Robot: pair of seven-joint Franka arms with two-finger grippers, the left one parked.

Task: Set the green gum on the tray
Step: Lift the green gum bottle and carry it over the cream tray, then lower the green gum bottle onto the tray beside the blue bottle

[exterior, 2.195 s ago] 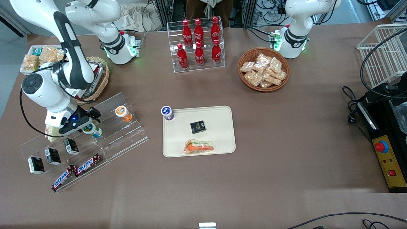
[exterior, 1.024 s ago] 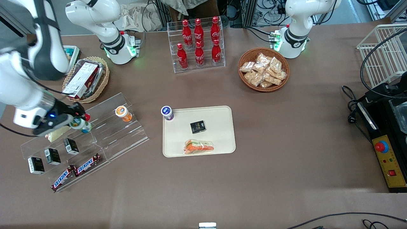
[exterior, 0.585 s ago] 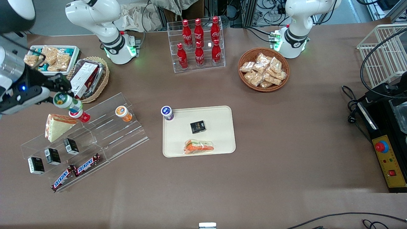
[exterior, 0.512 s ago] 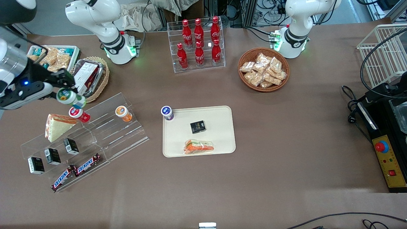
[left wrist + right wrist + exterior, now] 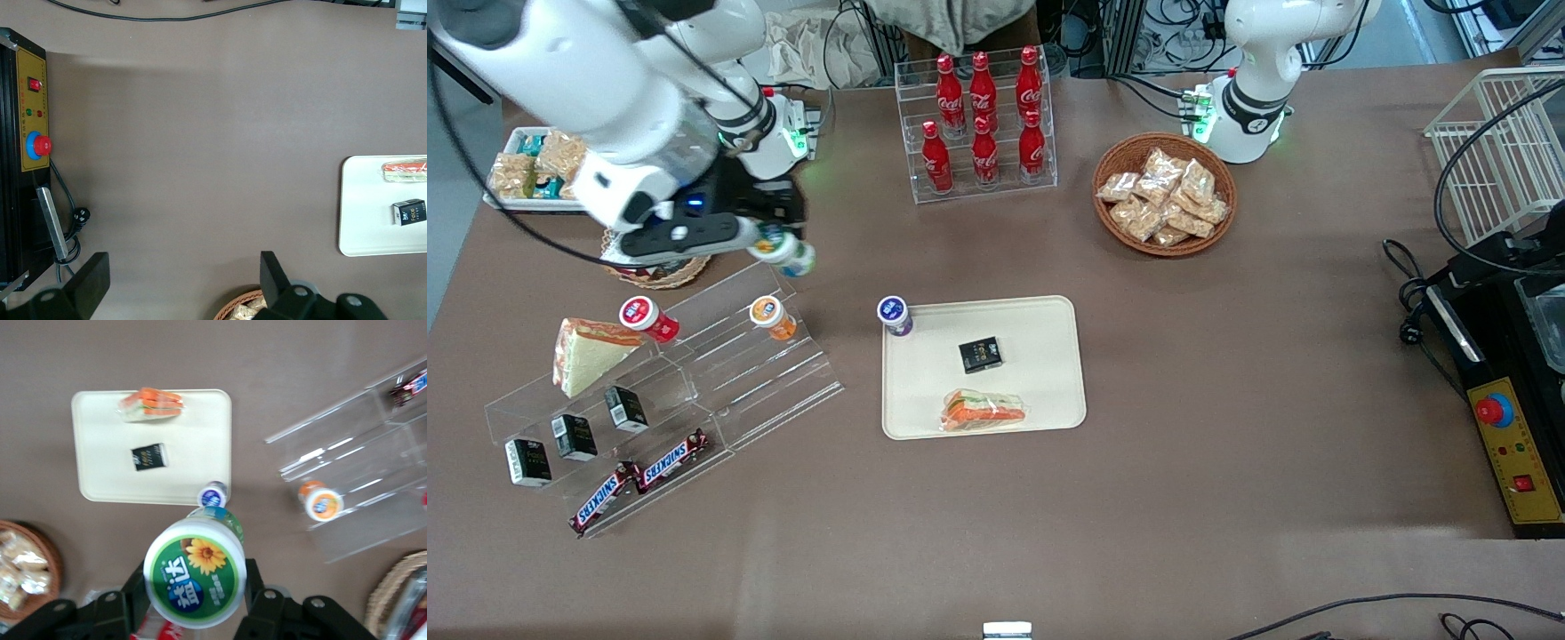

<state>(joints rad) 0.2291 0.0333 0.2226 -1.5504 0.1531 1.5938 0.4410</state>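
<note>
My gripper (image 5: 775, 242) is shut on the green gum (image 5: 784, 251), a small bottle with a white-rimmed green lid, and holds it in the air above the table, farther from the front camera than the clear stepped stand. In the right wrist view the green gum (image 5: 195, 571) sits between my two black fingers (image 5: 128, 603), lid toward the camera. The cream tray (image 5: 1049, 320) lies on the table toward the parked arm's end from my gripper; it holds a black packet and a wrapped sandwich. It also shows in the right wrist view (image 5: 100, 453).
A purple-lidded bottle (image 5: 894, 314) stands at the tray's corner. A clear stepped stand (image 5: 720, 391) holds an orange-lidded bottle (image 5: 770, 316), a red-lidded bottle (image 5: 645, 318), a sandwich, black packets and Snickers bars. A cola rack (image 5: 983, 124) and a snack basket (image 5: 1165, 194) stand farther back.
My gripper lifted the green gum off the stepped stand, rose, and has swung with it toward the tray. The red-lidded bottle and sandwich on the stand came into view.
</note>
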